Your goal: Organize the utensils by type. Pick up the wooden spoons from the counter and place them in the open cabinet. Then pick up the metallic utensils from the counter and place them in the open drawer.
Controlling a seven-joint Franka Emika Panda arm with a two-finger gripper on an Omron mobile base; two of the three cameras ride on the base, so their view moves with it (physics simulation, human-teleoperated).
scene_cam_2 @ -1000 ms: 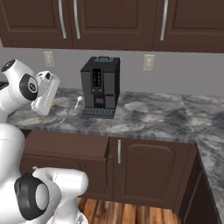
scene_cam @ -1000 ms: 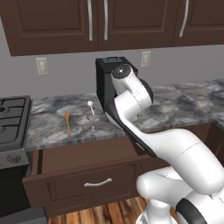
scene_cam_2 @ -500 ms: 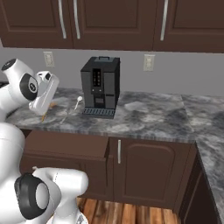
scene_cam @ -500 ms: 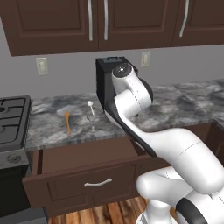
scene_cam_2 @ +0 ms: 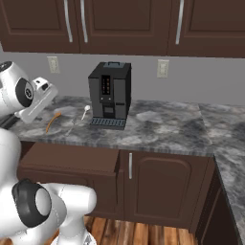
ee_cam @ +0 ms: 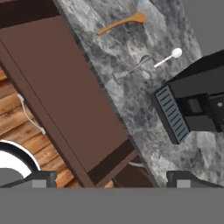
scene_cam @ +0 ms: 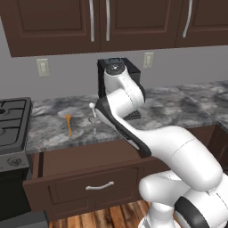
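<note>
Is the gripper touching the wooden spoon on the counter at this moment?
Apart. In the hand view the wooden spoon lies far off on the counter, while the open gripper hangs above the open drawer.

No readable text, label, brand or number appears on anything here.

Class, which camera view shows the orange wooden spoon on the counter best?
The hand view: the wooden spoon lies whole and unobstructed on the marbled counter. The left base view shows it small; in the right base view it sits close beside the arm.
</note>
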